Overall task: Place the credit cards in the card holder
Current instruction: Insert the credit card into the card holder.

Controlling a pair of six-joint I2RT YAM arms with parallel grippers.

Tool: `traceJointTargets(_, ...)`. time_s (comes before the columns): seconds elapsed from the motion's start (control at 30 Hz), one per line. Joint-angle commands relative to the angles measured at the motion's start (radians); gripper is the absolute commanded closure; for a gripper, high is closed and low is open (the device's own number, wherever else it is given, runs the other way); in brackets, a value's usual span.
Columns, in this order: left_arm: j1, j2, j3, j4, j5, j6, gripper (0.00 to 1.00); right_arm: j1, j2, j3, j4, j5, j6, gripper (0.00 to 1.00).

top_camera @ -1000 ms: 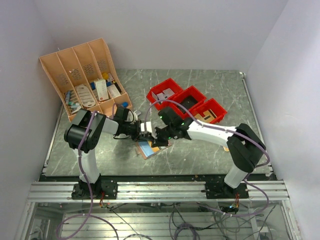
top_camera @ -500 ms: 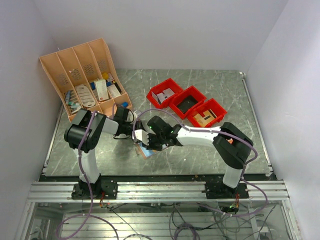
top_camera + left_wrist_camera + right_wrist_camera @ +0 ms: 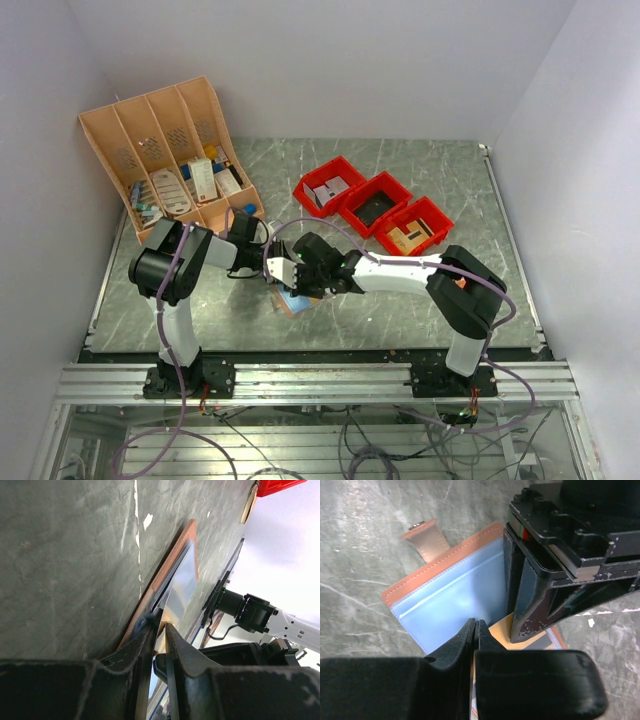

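Note:
The card holder [image 3: 293, 303] lies open on the table, tan-brown leather [image 3: 445, 550] outside, pale blue pockets inside, its snap strap [image 3: 425, 537] sticking out. My left gripper [image 3: 161, 619] stands at the fold with its jaws a narrow gap apart. A yellow-orange credit card [image 3: 500, 629] sits loosely between them, light showing beside it. My right gripper [image 3: 475, 623] is shut, nothing visibly held, its tips down on the blue pocket right next to that card. In the top view both grippers [image 3: 272, 265] [image 3: 292, 280] crowd over the holder and hide most of it.
An orange-tan slotted rack [image 3: 170, 165] full of small items stands at the back left. Three red bins [image 3: 372, 205] sit in a row behind the right arm, the rightmost [image 3: 415, 228] holding flat pieces. The table's front rail [image 3: 320, 380] runs close below the holder.
My right arm came down lower over the holder, shifting and turning slightly. The left gripper stayed in place and its jaws widened slightly around the card.

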Motion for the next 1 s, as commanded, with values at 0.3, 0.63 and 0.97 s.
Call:
traceJointTargets(0.3,-0.005,0.017,-0.012,-0.073,-0.103,0.048,0.66,-0.038,-0.044,-0.038,-0.017,0.123,-0.034,1.0)
traceJointTargets(0.63,-0.004,-0.073,-0.006,-0.074,-0.12,0.036,0.63,-0.114,-0.091,-0.017,-0.061,-0.047,-0.016,1.0)
traceJointTargets(0.97,-0.004,-0.215,0.011,-0.222,-0.232,0.087,0.57,-0.234,-0.172,-0.013,-0.095,-0.361,0.026,0.96)
